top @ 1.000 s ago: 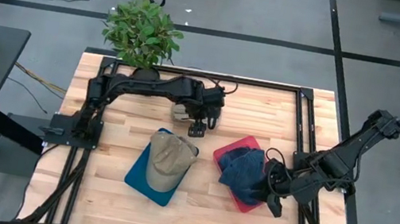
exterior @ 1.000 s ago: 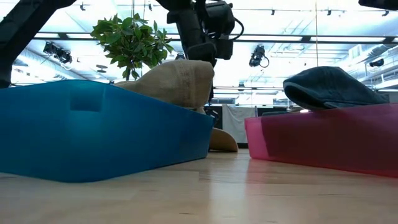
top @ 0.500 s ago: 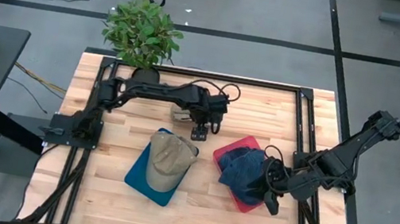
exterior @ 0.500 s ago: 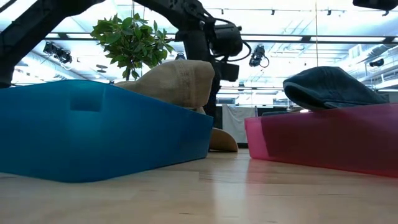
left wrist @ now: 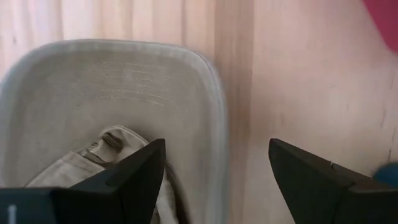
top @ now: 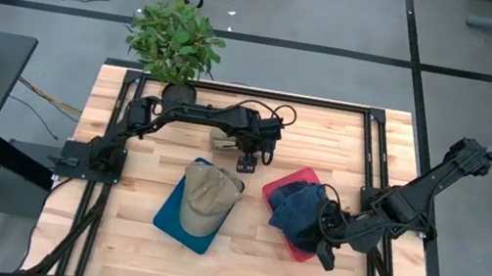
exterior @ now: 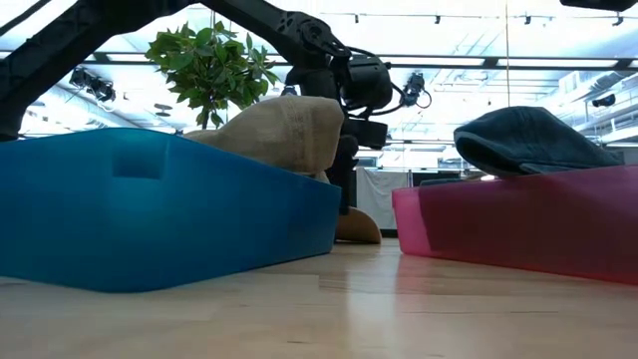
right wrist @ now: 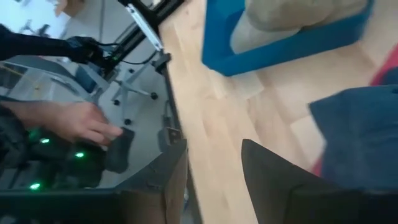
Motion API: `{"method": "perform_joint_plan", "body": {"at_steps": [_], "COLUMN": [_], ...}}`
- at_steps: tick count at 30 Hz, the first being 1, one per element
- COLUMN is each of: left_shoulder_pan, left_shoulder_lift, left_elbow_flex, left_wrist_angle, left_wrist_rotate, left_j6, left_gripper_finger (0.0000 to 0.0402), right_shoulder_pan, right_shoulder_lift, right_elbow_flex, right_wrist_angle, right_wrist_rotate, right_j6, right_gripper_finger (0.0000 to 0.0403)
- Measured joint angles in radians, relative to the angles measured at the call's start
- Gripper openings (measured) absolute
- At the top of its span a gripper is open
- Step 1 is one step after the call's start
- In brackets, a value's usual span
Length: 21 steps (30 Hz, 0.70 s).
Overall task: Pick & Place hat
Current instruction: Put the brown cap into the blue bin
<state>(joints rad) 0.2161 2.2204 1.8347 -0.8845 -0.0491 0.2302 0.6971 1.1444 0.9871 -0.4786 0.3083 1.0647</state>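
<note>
A cream hat [top: 223,140] lies on the table beyond the blue bin [top: 171,220]; its brim [exterior: 357,225] peeks out behind the bin in the low view. My left gripper [top: 246,165] hangs just above it, open, fingers straddling the brim's edge [left wrist: 211,118] without visible touch. A tan cap [top: 206,201] sits in the blue bin. A dark blue hat [top: 302,211] fills the red bin [top: 294,178]. My right gripper [top: 322,254] is open by the red bin's near right corner, beside the dark hat [right wrist: 360,124].
A potted plant [top: 174,40] stands at the table's far left edge. Bare wood lies between the two bins and along the near edge. In the right wrist view a person's hand [right wrist: 68,121] rests on equipment beyond the table's edge.
My left gripper has come down toward the cream hat and shifted slightly toward the table's right. My right gripper has barely moved and is still beside the dark hat. Both hats in the bins stayed put.
</note>
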Motion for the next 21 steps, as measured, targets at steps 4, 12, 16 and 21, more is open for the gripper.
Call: {"method": "perform_joint_plan", "body": {"at_steps": [4,12,16,21], "left_shoulder_pan": [0.016,0.018,0.018,0.017], "left_shoulder_lift": [0.000,0.000,0.000,0.001], "left_elbow_flex": [0.000,0.000,-0.005,-0.047], "left_wrist_angle": [0.009,0.015,0.025,0.024], "left_wrist_rotate": [0.001,0.001,0.004,0.003], "left_j6": [-0.009,0.015,0.012,-0.036], "left_gripper_finger": [0.0291,0.0290,0.0289,0.0246], "right_shoulder_pan": [0.000,0.000,0.000,0.000], "right_shoulder_lift": [0.004,0.004,0.004,0.004], "right_elbow_flex": [0.000,0.000,0.000,0.000], "right_wrist_angle": [0.025,0.029,0.032,0.043], "right_wrist_rotate": [-0.013,-0.013,-0.014,-0.014], "right_j6": [-0.007,-0.002,0.001,0.000], "right_gripper_finger": [0.0153,0.0153,0.0153,0.0153]}}
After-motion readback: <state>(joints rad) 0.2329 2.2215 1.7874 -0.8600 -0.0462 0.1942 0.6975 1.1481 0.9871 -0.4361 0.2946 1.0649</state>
